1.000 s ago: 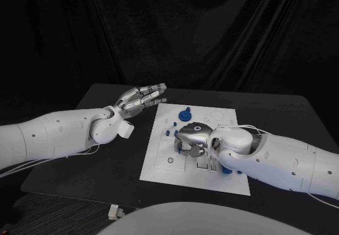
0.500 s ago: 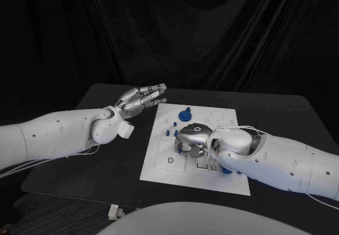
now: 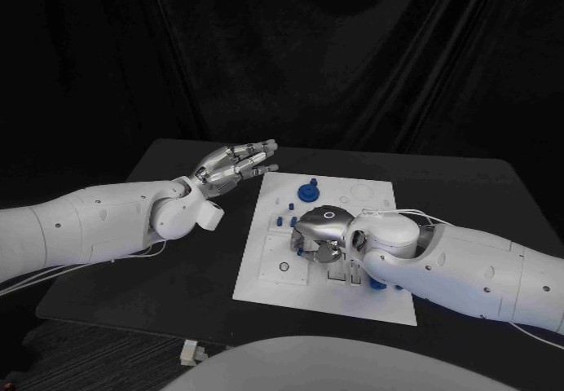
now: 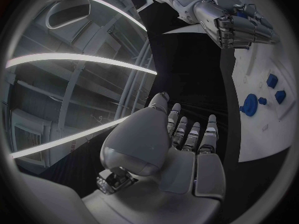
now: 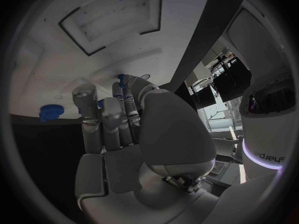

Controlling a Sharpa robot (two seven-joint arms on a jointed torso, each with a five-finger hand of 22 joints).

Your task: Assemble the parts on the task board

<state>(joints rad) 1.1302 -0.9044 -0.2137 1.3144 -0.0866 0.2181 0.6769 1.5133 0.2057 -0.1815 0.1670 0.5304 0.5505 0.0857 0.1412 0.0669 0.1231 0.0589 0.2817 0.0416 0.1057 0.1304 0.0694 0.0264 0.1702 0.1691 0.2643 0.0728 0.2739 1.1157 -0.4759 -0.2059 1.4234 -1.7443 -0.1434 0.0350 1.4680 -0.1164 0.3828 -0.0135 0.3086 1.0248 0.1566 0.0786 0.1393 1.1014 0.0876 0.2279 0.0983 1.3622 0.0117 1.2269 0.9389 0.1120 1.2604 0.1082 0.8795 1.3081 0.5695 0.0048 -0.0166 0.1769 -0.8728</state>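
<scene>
The white task board lies mid-table. My right hand hovers over its middle with the fingers curled. In the right wrist view a small blue part shows between the fingertips and the thumb, apparently pinched. A blue gear stands at the board's far side, also seen as the gear and the gear. Small blue parts sit left of my right hand. My left hand hovers past the board's far left corner, fingers straight and apart, holding nothing.
Another blue part lies by the board's near right, partly under my right forearm. The black table stretches left of the board under my left arm. The left wrist view shows my right hand and several blue parts.
</scene>
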